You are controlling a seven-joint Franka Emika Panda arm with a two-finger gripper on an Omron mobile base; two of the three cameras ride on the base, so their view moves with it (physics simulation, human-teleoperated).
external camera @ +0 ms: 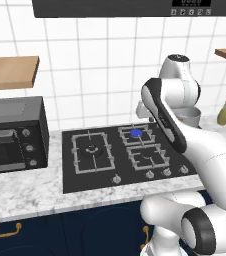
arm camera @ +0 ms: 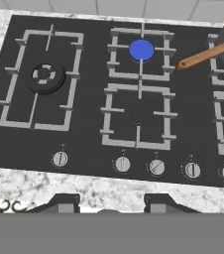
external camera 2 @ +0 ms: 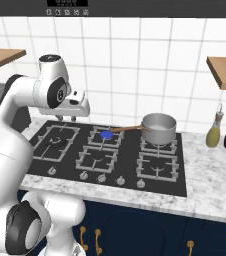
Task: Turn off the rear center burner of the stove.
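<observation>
The stove (arm camera: 94,30) is glossy black with pale grey grates and silver knobs (arm camera: 156,167), and the rear center burner (arm camera: 141,50) shows a bright blue disc. The counter (external camera: 25,192) is white marble veined with grey, the wall tiles (external camera 2: 135,60) are white, and the cabinets (external camera 2: 150,225) are navy with brass handles. The pot (external camera 2: 159,127) is silver with a brown wooden handle.

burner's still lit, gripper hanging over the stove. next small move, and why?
Probably lower the gripper toward the knob row and centre on the third knob from the left. The rear center burner shows a blue flame, and that knob's mark sits tilted while the other knobs' marks stand upright, so it likely controls it. The fingers touch nothing yet on the stove.
</observation>
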